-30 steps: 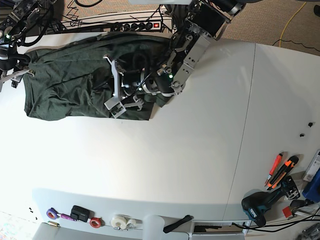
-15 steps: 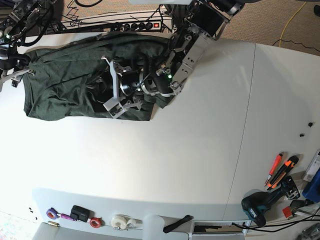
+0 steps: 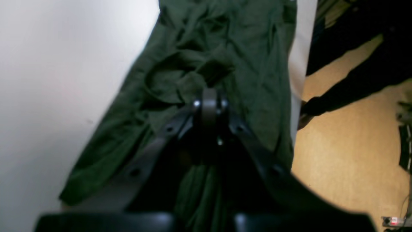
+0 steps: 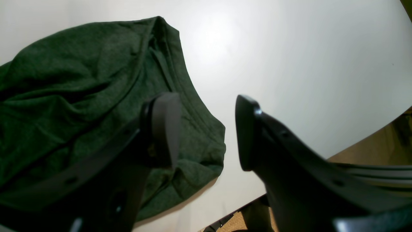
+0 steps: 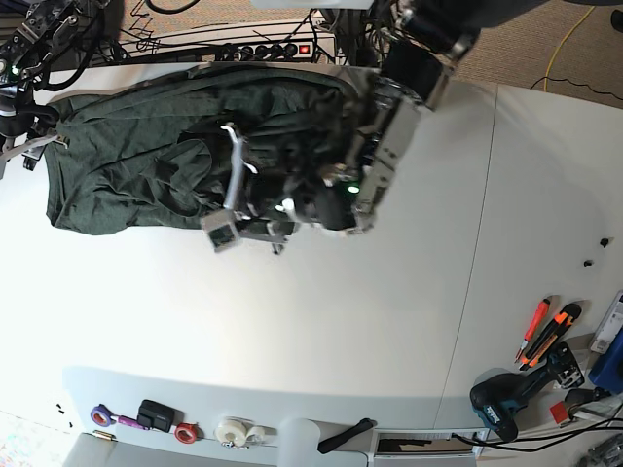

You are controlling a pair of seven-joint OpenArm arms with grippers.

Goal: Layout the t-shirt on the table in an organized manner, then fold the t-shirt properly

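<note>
Dark green cotton covers the far left part of the white table [image 5: 321,321]: the t-shirt [image 5: 127,165] lies crumpled there in loose folds, its far edge close to the table's back rim and one hemmed corner reaching toward the left end. No print, logo or label can be read on the cloth in any view.

The left gripper [image 3: 210,106] hangs over the shirt's right-hand portion. In the left wrist view its two black fingers meet at a point with no gap showing, and rumpled cloth lies directly beneath the tips; whether any fabric is pinched between them cannot be told, since the view is blurred and the fingers hide the contact point. In the base view this arm reaches down from the back edge of the table, and a small green light glows on its wrist.

The right gripper [image 4: 206,132] stands at the shirt's left end with its jaws about half open and nothing between them. One finger is above the green cloth near a hemmed corner; the other is above bare white tabletop.

Along the table's near edge sit rolls of tape [image 5: 234,431], and at the right end an orange utility knife [image 5: 555,334] and a cordless drill [image 5: 511,399]; any writing on them is too small to read.
</note>
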